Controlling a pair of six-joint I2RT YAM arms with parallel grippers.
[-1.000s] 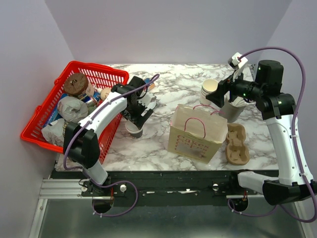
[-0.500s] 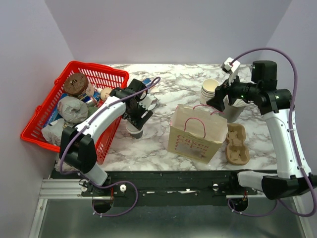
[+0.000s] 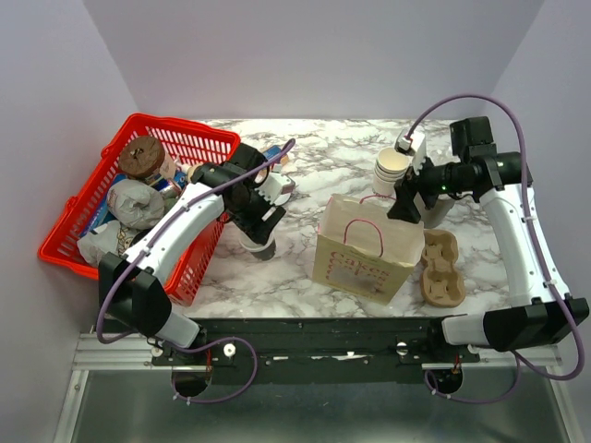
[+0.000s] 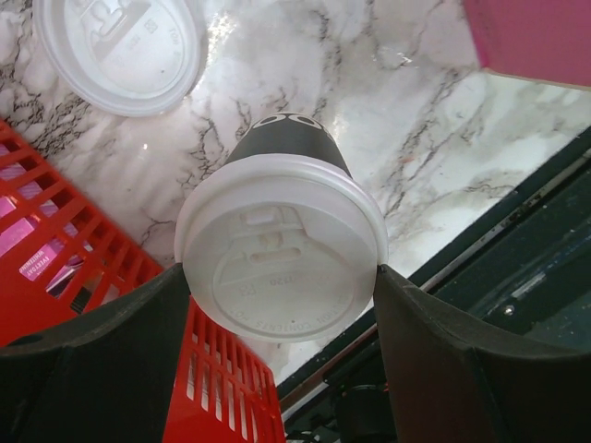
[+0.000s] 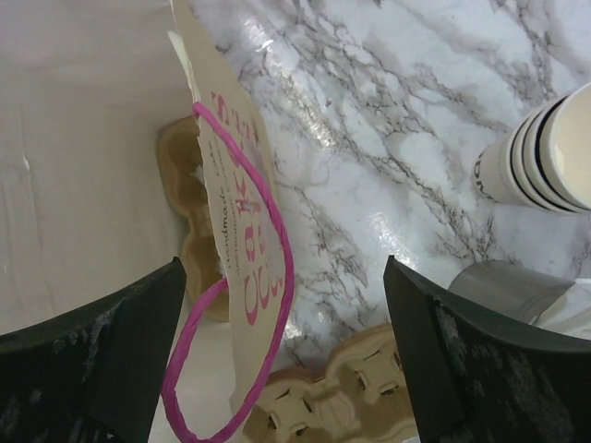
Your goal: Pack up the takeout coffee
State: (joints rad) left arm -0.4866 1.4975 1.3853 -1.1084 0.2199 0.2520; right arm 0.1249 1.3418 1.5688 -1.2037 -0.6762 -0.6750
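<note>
The takeout coffee (image 4: 282,258), a dark-banded cup under a round white lid, is held just above the marble beside the red basket. In the top view it (image 3: 259,245) is mostly hidden under my left gripper (image 3: 258,224). In the left wrist view my left gripper (image 4: 282,277) has a finger against each side of the lid rim. The paper bag (image 3: 362,251) stands open at the centre. My right gripper (image 3: 407,205) hovers over the bag's right edge. In the right wrist view it (image 5: 286,272) is open, with the bag's pink handle (image 5: 277,286) between the jaws.
A red basket (image 3: 81,221) of packaged food sits at the left. A loose white lid (image 4: 120,46) lies behind the cup. A stack of cream cups (image 3: 390,169) is behind the bag; a grey cup (image 3: 434,210) and a cardboard cup carrier (image 3: 441,268) are right of the bag.
My right gripper has swung down from the cup stack to the bag's right edge. My left arm has shifted slightly right with the coffee cup.
</note>
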